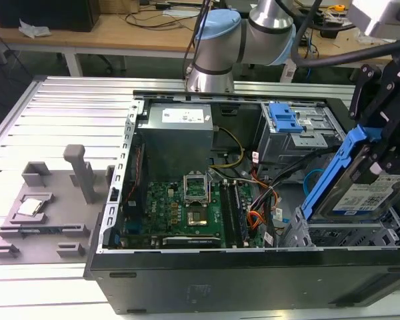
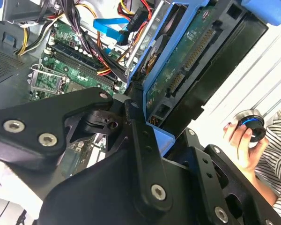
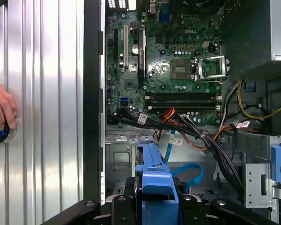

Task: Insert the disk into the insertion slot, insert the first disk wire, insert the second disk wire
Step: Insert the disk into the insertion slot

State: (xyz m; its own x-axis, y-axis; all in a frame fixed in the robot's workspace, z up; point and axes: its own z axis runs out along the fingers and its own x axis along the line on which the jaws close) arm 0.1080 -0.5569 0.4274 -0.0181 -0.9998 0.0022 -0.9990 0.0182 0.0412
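Note:
My gripper (image 1: 384,143) is shut on the disk (image 1: 368,195), a silver drive with a white-and-blue label in a bright blue carrier (image 1: 335,172). The disk hangs tilted above the insertion slot (image 1: 340,237), the perforated metal cage at the exterior view's right end of the open computer case. In the second wrist view the black fingers (image 2: 131,117) clamp the carrier's edge and the disk's green circuit board (image 2: 187,61) faces the camera. The second disk wire (image 3: 189,174), a light-blue flat cable (image 1: 311,180), loops loose beside the cage. I cannot tell which dark cable is the first disk wire.
A grey drive bay with a blue latch (image 1: 285,119) stands behind the cage. Orange-red-black wire bundles (image 3: 196,133) cross between the motherboard (image 1: 187,210) and the cage. A person's hand (image 2: 239,140) holds a round black knob outside the case. A grey fixture (image 1: 47,207) sits on the table at the exterior view's left.

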